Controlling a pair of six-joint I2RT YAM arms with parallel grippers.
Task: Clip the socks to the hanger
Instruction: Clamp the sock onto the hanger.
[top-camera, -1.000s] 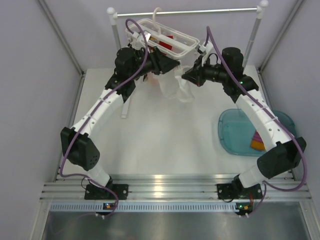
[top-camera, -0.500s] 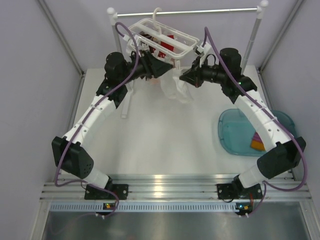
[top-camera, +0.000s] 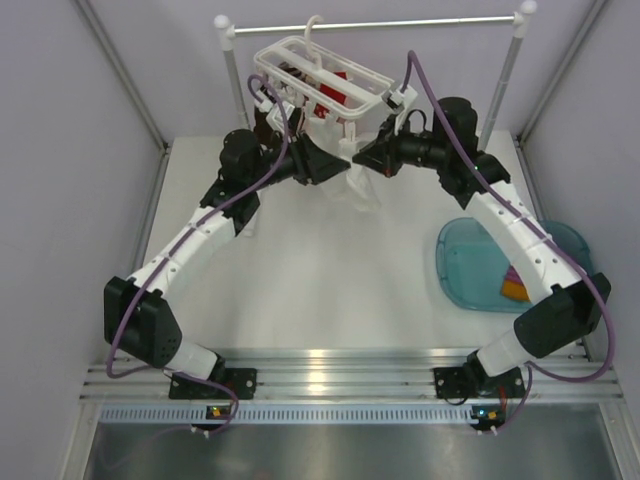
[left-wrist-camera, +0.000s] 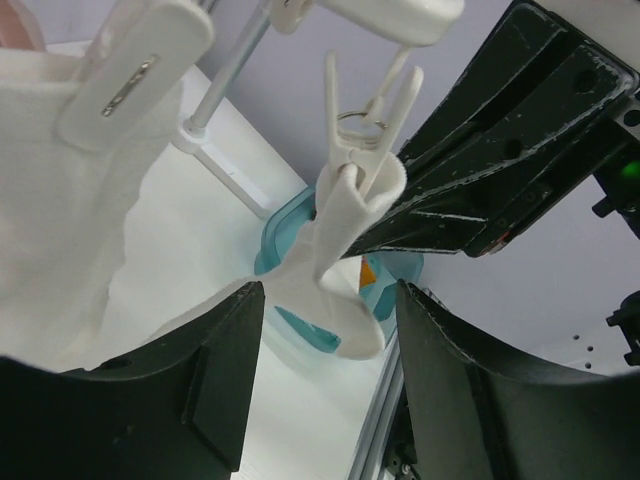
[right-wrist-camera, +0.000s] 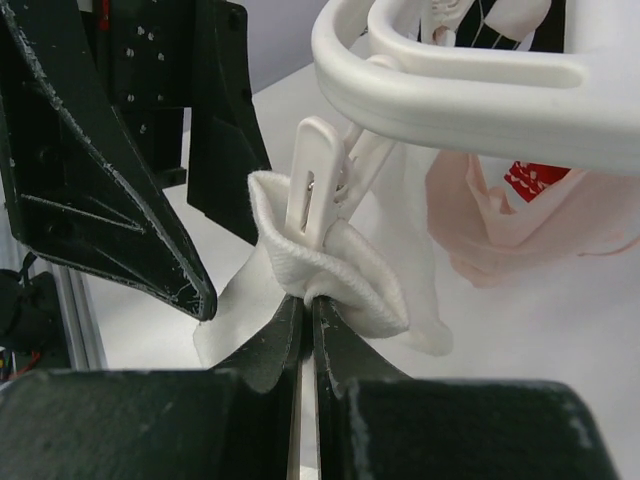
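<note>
White tabletop (top-camera: 320, 290) (lilac walls (top-camera: 60, 150), apparently) beneath the hanger (top-camera: 365, 70).

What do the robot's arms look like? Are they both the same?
Yes, they match. The left arm and right arm each have white smooth middle parts and chunky black joints, with a purple cable looping alongside. The left end effector and right end effector are black, each with two flat, wedge-shaped fingers scuffed pale along the edges.

The left hand (top-camera: 340, 160) has moved toward 6 o'clock with its jaws parted wider. The white sock (top-camera: 362, 190) hangs narrower, and the hanger (top-camera: 300, 48) has tipped.
</note>
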